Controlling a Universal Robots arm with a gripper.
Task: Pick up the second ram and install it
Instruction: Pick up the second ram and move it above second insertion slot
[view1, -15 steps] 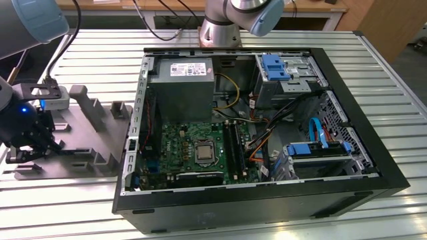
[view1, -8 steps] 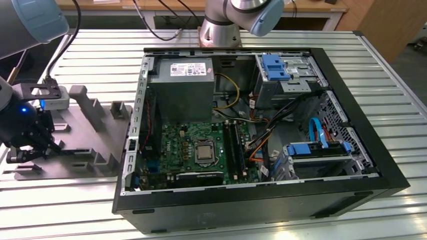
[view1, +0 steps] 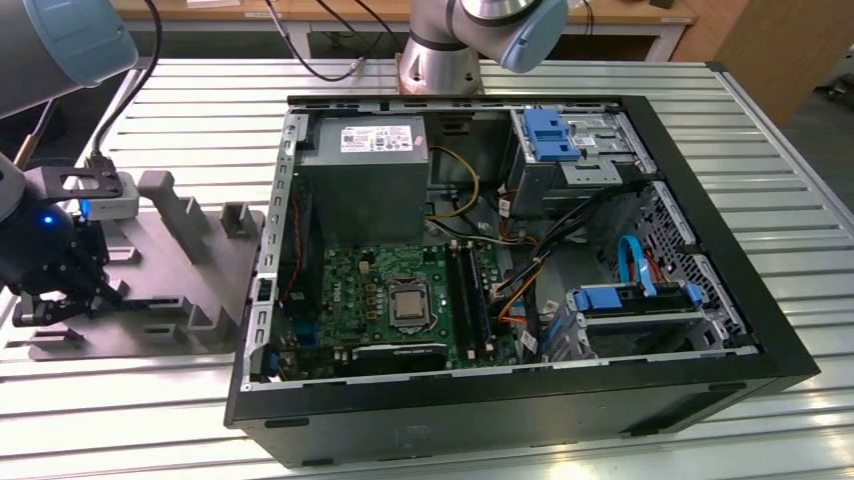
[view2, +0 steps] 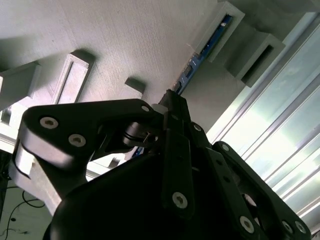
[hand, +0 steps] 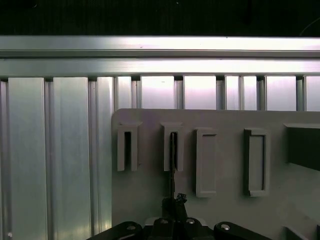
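Observation:
The second ram (hand: 172, 165) is a thin dark stick seen edge-on, standing in a slotted grey block of the holder tray (hand: 145, 195). In the second wrist view the second ram (view2: 201, 54) shows blue-green, running from the fingers into a slotted block. My gripper (hand: 173, 202) sits right over the stick's near end with its black fingers (view2: 172, 150) shut on the edge. In the exterior view my gripper (view1: 60, 300) hangs low over the grey tray (view1: 167, 260) at that view's left, outside the computer case.
The open black computer case (view1: 694, 330) lies at the centre, with the green motherboard (view1: 380, 285), dark memory slots (view1: 467, 285) and the grey power supply box (view1: 363, 180) inside. Several empty grey blocks (hand: 255, 162) stand on the tray. The ribbed aluminium table (hand: 55, 150) lies around it.

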